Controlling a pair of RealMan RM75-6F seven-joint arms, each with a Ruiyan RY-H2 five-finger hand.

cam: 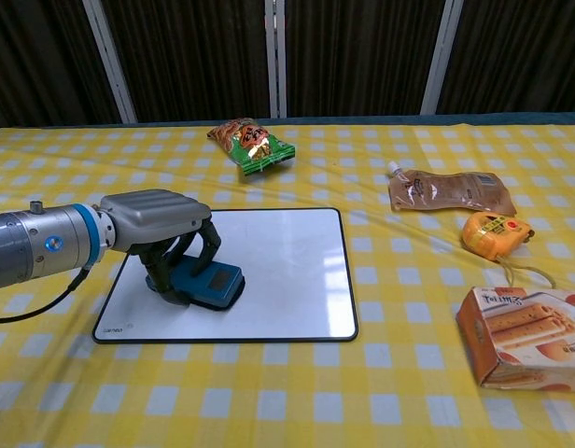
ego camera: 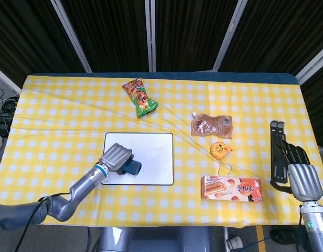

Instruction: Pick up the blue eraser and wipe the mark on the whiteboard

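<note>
From the head view, your left hand has its fingers curled over the blue eraser, which sits on the whiteboard near its lower left; your right hand idles over the desk's right side, fingers apart and empty. From the chest view, no mark shows, so keep the eraser flat and press evenly while you sweep.

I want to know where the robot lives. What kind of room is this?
Probably a robot practice room, not a home. A table in a yellow checked cloth stands before dark curtains, with a whiteboard and snacks laid out, and cables trail on the floor.
</note>
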